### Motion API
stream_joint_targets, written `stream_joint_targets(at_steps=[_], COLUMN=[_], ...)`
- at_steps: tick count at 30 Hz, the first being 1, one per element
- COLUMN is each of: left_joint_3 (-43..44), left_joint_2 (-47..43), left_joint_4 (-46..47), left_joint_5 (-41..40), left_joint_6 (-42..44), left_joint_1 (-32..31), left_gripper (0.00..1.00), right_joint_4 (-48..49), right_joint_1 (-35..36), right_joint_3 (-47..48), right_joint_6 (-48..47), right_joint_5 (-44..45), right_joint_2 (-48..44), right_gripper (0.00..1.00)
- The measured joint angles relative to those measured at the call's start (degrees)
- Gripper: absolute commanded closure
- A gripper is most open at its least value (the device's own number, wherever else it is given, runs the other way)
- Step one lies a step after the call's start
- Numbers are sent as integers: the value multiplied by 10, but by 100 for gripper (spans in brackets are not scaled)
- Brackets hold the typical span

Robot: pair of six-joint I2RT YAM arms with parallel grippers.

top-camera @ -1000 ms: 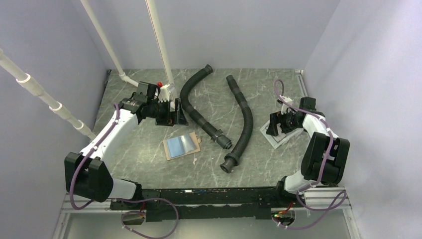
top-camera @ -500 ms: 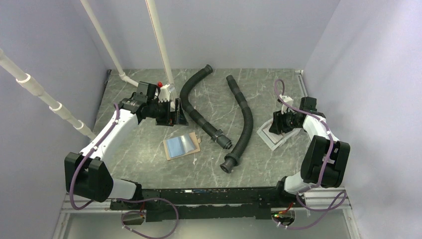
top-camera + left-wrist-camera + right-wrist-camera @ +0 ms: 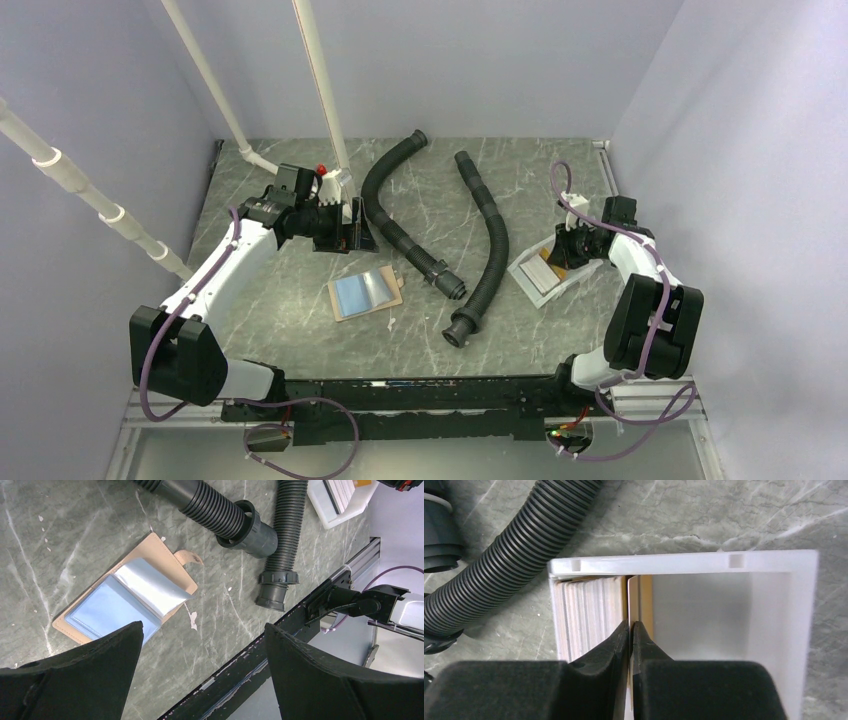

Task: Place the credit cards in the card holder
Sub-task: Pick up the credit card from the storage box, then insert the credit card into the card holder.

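No credit cards [image 3: 589, 605] appear in the card holder [image 3: 125, 597] yet; my right claw [image 3: 630, 630] pinches one, my left claw [image 3: 202, 635] gapes.

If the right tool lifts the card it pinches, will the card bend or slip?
Probably stiff: the card stands straight on its edge in the tray. It may slip, since the right tool holds it only by narrow tips. Likely light, being so thin.

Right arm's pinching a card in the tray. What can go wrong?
1. Right gripper is shut on a pale card with an orange card close beside it; both may lift together.
2. The white tray may drag up with the card.
3. A corrugated hose lies between tray and card holder; the carried card might snag.
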Motion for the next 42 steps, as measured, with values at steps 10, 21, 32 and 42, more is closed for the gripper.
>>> stream_joint_targets(at_steps=[10, 21, 32, 42], left_joint_3=[0, 0, -2, -72], left_joint_2=[0, 15, 63, 60], left_joint_4=[0, 0, -13, -9], left_joint_5=[3, -15, -111, -137], left_joint_6=[0, 0, 1, -74], left_joint_1=[0, 0, 0, 1], left_gripper=[4, 3, 2, 8], right_joint_4=[24, 114, 14, 344], right_joint_1=[1, 80, 306, 531], right_joint_3=[-13, -27, 128, 14], right_joint_6=[-5, 141, 489, 637], right_joint_5=[75, 349, 616, 275], right_joint_2=[-70, -178, -122, -91], right_gripper=[100, 100, 100, 100])
